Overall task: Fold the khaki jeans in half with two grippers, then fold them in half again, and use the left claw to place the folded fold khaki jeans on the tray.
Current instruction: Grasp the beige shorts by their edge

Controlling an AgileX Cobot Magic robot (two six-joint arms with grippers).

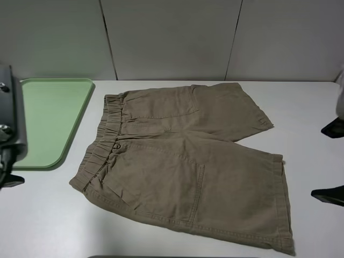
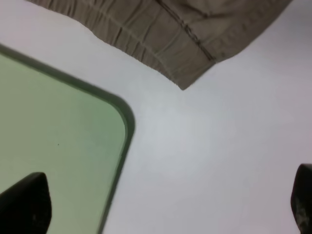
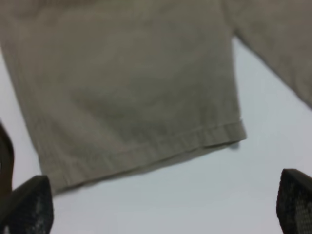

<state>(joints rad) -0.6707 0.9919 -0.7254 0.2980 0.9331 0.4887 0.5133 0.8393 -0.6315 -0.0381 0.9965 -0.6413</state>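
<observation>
The khaki jeans (image 1: 183, 164) are shorts lying flat and unfolded on the white table, waistband toward the left and legs toward the right. The mint-green tray (image 1: 51, 115) sits at the left, beside the waistband. My left gripper (image 2: 163, 207) is open and empty, hovering over the tray's corner (image 2: 124, 122) and bare table, short of the waistband corner (image 2: 183, 73). Its arm (image 1: 8, 129) stands at the far left edge. My right gripper (image 3: 161, 207) is open and empty above the table, just off a leg hem (image 3: 146, 153). Its fingertips (image 1: 329, 194) show at the right edge.
The white table (image 1: 43, 215) runs to a pale panelled wall (image 1: 172, 37) at the back. A dark strip (image 1: 161, 256) lies along the front edge.
</observation>
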